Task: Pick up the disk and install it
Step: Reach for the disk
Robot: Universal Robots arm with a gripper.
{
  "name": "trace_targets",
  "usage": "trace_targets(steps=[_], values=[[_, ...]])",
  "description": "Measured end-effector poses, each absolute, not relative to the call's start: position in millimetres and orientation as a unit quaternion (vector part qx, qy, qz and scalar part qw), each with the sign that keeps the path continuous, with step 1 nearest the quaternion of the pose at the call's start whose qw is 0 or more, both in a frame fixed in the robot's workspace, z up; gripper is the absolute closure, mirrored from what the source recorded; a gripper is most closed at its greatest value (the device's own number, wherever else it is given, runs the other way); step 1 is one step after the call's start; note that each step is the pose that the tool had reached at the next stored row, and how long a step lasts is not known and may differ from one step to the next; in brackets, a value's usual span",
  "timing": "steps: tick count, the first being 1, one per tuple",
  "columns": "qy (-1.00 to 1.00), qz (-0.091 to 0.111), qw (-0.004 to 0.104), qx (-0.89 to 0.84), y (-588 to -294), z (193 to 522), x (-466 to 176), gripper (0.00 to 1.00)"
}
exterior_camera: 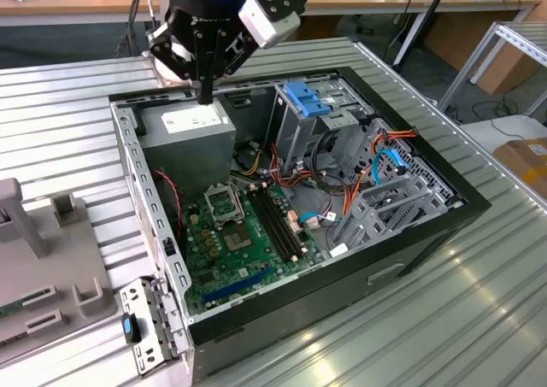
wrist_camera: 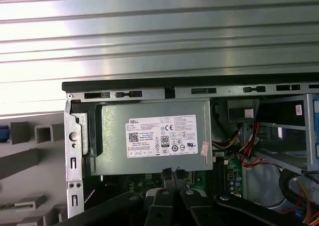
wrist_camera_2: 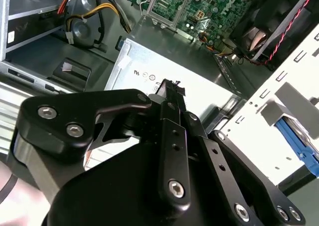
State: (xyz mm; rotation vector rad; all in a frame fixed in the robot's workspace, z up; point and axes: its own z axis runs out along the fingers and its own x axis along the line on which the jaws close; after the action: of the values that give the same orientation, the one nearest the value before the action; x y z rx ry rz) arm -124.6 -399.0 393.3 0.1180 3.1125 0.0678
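Note:
My gripper [exterior_camera: 205, 95] hangs above the open computer case, over the grey power-supply box [exterior_camera: 192, 135] at its back corner. In both wrist views the black fingertips [wrist_camera: 167, 174] lie pressed together with nothing between them, so the gripper [wrist_camera_2: 172, 86] is shut and empty. Of the disk I see just a bright blue rail [wrist_camera_2: 296, 145] with grey metal beside it, cut off by the frame edge, outside the case's perforated wall [wrist_camera_2: 279, 66]. A blue sliver [wrist_camera: 3, 133] of it sits on the grey fixture. The gripper is well apart from the disk.
The case holds a green motherboard [exterior_camera: 244, 233], a tall grey drive cage [exterior_camera: 295, 135] topped by a blue bracket [exterior_camera: 308, 98], and loose orange and red cables [exterior_camera: 359, 178]. A grey fixture [exterior_camera: 51, 267] with raised blocks lies at the exterior view's left, on the ribbed metal table [exterior_camera: 479, 319].

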Motion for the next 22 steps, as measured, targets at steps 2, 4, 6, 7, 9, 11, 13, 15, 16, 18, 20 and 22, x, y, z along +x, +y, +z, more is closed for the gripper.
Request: trace_targets(steps=[2,4,6,7,9,11,13,15,16,18,20,22], values=[[0.999,0.022,0.013,0.038,-398.9,393.3,-129.5,0.89],[0.999,0.022,0.013,0.038,-398.9,393.3,-133.9,0.89],[0.999,0.022,0.013,0.038,-398.9,393.3,-134.1,0.89],[0.999,0.022,0.013,0.038,-398.9,393.3,-134.1,0.89],[0.999,0.022,0.013,0.038,-398.9,393.3,-134.2,0.89],[0.999,0.022,0.013,0.038,-398.9,393.3,-134.8,0.89],[0.999,0.022,0.013,0.038,-399.0,393.3,-136.0,0.89],[0.999,0.022,0.013,0.038,-398.9,393.3,-140.3,0.89],[0.999,0.022,0.013,0.038,-399.0,393.4,-144.8,0.89],[0.999,0.022,0.013,0.038,-398.9,393.3,-150.5,0.89],[0.999,0.022,0.013,0.038,-398.9,393.3,-155.4,0.89],[0.999,0.022,0.013,0.038,-398.9,393.3,-163.1,0.89]])
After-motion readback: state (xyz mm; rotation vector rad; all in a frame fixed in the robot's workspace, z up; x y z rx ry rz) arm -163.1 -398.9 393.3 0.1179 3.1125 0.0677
